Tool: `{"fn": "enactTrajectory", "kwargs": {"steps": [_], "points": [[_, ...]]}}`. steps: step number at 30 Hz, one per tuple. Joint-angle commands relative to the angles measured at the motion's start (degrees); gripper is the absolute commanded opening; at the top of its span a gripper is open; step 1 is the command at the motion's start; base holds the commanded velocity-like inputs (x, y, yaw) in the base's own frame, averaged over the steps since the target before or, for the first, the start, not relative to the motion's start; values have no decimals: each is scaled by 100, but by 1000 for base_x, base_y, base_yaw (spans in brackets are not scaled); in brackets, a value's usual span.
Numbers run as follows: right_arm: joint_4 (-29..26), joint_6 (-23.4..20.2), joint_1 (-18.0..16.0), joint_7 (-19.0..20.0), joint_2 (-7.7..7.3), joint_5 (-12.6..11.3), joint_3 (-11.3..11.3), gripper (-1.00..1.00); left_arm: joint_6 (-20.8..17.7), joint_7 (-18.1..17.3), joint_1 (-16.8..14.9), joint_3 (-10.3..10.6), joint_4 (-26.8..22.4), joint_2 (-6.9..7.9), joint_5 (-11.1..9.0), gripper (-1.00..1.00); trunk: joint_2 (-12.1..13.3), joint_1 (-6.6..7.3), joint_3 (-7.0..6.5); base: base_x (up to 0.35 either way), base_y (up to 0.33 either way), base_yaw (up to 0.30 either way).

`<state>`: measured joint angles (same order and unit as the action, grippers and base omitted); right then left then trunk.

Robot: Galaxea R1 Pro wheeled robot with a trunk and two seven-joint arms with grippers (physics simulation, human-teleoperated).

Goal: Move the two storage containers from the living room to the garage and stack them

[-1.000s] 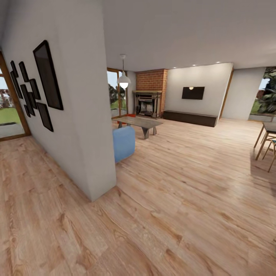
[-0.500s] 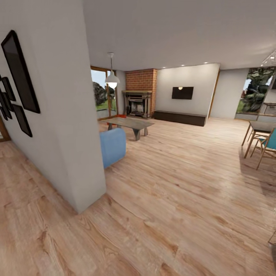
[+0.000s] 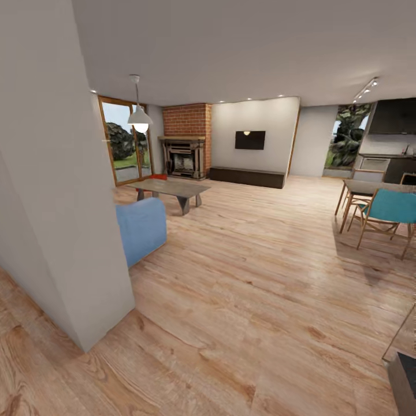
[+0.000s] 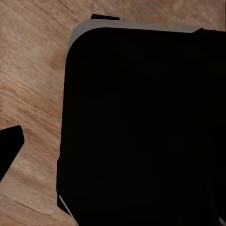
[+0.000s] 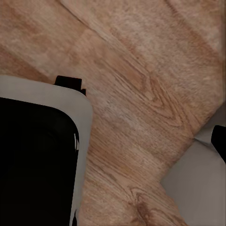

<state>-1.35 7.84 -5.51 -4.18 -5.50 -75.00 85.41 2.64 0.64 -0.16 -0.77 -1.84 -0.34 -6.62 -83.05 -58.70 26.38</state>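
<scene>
The robot is in the living room, on the wood floor [image 3: 260,277]. The step now is to drive to the bins. I think it should swing wide around the wall corner [image 3: 86,277], pass the blue sofa [image 3: 141,228], and stop close to the low table [image 3: 170,188].

A small orange-red bit [image 3: 156,177] peeks out just past that table, near the glass door [image 3: 121,141]. That may be the two storage containers. It is far from both sets of fingers, much too far to reach. It is too small to tell if it is one bin or two, or if anything is inside.

A black tip [image 4: 9,150] in the left wrist view may be a finger of the left gripper. A dark bit [image 5: 220,139] in the right wrist view may be one of the right gripper. I cannot tell if either is spread apart or squeezed together. Past them is only bare floor, something grey in the right wrist view, and the robot's own dark body [image 4: 141,132]. I see nothing held.
</scene>
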Motion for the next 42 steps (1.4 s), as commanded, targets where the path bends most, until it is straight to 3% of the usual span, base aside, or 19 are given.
{"fn": "enactTrajectory", "kwargs": {"steps": [1,26,38,42], "points": [[-14,7,-3,-31,-4,-41,51,100,17,7,-2,-3,1,-2,-49,100,-3,-3,6,322,0,-250],[-14,7,-3,-31,-4,-41,55,100,8,7,-2,-3,0,-2,-49,100,-3,-3,6,322,0,-249],[8,-62,-3,-99,-4,-59,21,100,0,11,-2,-3,1,-2,-54,100,-3,-3,6,322,0,-35],[15,-142,-3,-187,-4,-315,-45,100,0,13,-2,-3,6,-2,-57,100,-3,-3,6,322,0,0]]}}
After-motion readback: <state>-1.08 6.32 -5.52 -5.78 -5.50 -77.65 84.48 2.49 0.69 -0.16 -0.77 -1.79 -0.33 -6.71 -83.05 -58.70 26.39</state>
